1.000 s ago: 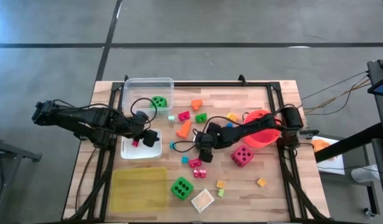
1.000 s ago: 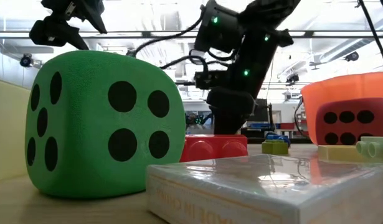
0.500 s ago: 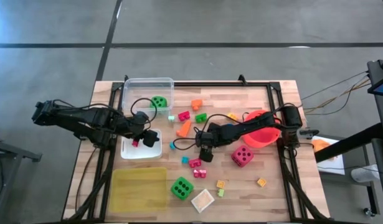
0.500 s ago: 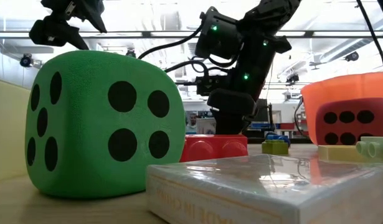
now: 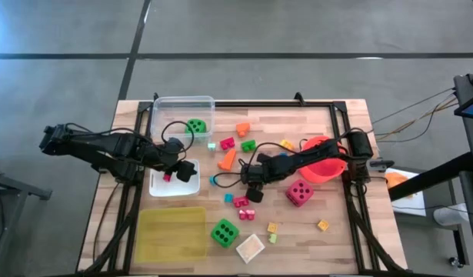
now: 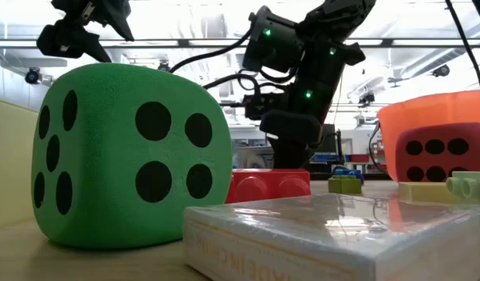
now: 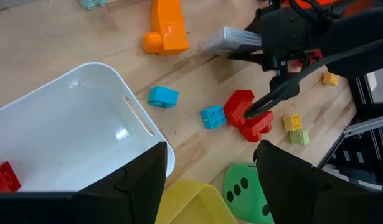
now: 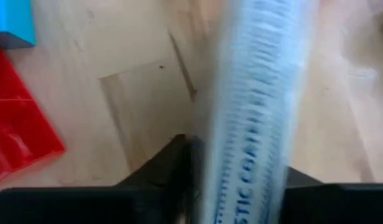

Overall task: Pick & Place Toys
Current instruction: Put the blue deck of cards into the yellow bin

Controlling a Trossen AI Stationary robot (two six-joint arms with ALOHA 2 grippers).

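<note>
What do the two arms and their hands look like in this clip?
Both arms are matte black, built from chunky jointed segments. Thin black cables loop loosely off the left arm and the right arm. In the low view, small green indicator lights glow on the right arm's housing. The left hand ends in two broad, flat, dark fingers; the right hand is equally dark.

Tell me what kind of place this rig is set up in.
Probably a robotics lab or workshop hall: a wooden table with a dark frame stands on bare grey concrete floor, the low view shows long ceiling light strips, and toys such as a green die suggest a test bench.
</note>
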